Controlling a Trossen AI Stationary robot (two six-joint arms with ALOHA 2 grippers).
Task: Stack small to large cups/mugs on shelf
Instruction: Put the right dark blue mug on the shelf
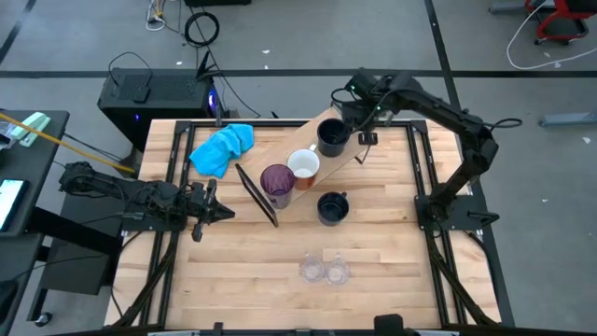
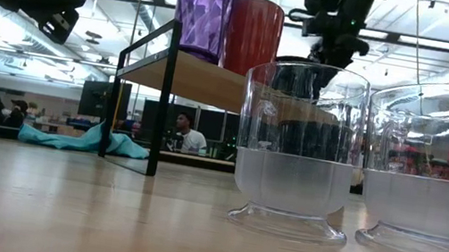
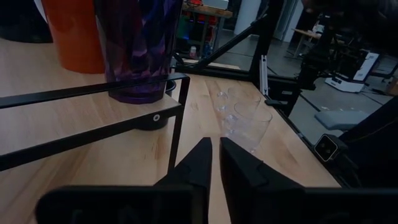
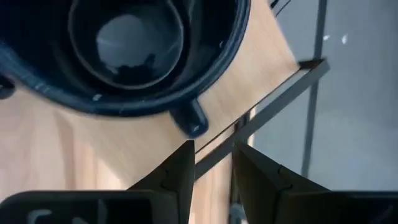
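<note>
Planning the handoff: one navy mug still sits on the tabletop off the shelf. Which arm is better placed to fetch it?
Probably the right: the navy mug is on its side, though neither gripper is close.

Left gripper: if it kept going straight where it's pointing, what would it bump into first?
Probably the shelf's black wire frame: the left gripper points just beside its corner leg. If it slips past, the clear glasses come next; depth is uncertain.
</note>
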